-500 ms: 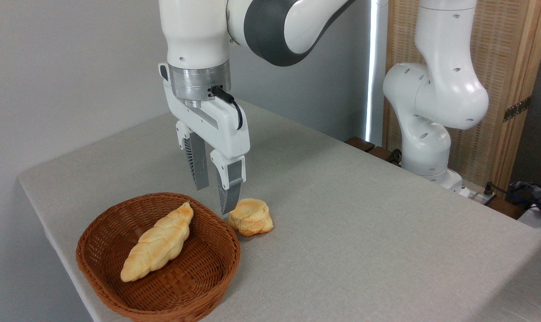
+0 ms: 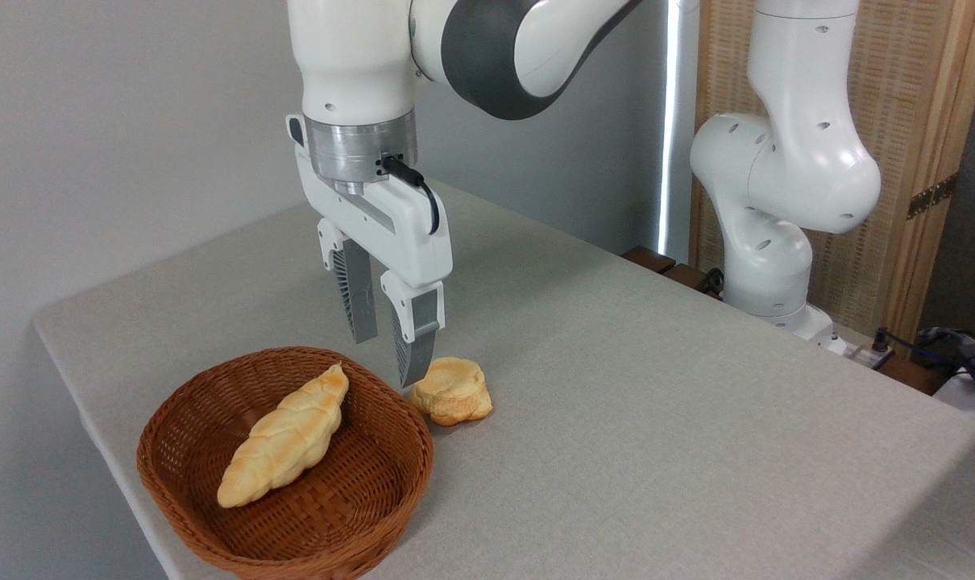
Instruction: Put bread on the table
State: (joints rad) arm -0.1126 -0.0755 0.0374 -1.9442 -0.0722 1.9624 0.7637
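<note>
The bread (image 2: pixel 284 436), a long braided golden loaf, is lying slantwise inside the brown wicker basket (image 2: pixel 358 528), its upper pointed end leaning toward the far rim. The basket is sitting near the front left corner of the table (image 2: pixel 657 403). Just beside the basket's right rim, a small round bun (image 2: pixel 453 391) is resting on the cloth (apart from the loaf). The gripper (image 2: pixel 384 354) is hanging above the basket's far rim, its fingers (image 2: pixel 357 302) spread apart and gripping nothing, the nearer fingertip showing just left of the bun.
</note>
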